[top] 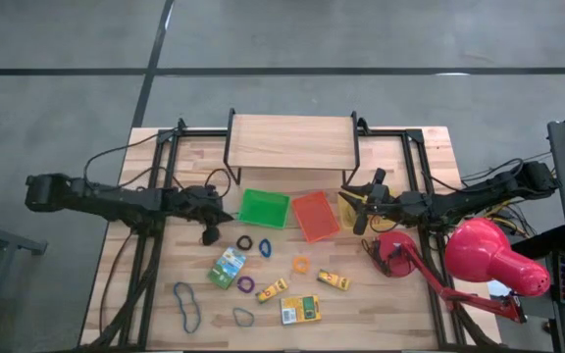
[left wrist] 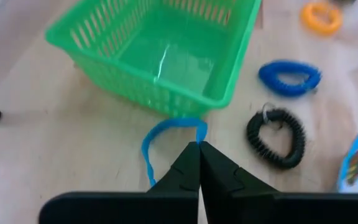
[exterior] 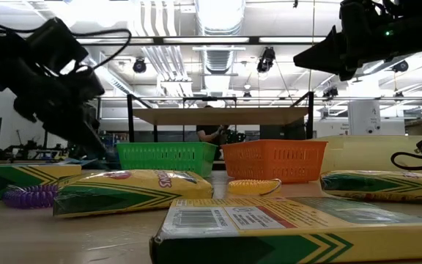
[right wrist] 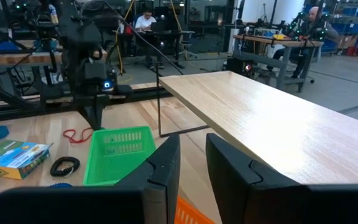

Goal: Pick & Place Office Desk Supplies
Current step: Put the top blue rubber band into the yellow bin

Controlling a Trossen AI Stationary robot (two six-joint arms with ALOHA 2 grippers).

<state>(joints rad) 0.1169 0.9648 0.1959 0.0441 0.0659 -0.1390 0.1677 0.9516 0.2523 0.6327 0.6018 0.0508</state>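
My left gripper (left wrist: 197,146) is shut on a thin blue rubber band (left wrist: 149,146), just short of the green tray (left wrist: 157,53); in the high view it (top: 228,214) is by that tray's left side. My right gripper (right wrist: 192,167) is nearly shut and empty, held in the air by the yellow tray (top: 347,212). Lying flat on the table are a black coil (left wrist: 276,137), a blue coil (left wrist: 289,76), an orange coil (left wrist: 321,17), more band loops (top: 186,304) and printed boxes (top: 227,267) (top: 300,310) (top: 272,289). My left gripper pinches the blue rubber band at the top of its loop (left wrist: 191,122), between the two fingertips. The fingers slant down toward the green tray. The rest of the loop curves slack away from the tips and back under the fingers (left wrist: 148,168); whether it touches the table I cannot tell.
An orange tray (top: 314,214) sits between the green and yellow trays. A wooden shelf on a black frame (top: 291,142) stands behind them. A big red desk lamp (top: 493,257) fills the table's right near part. People sit at desks in the room beyond (right wrist: 145,22).
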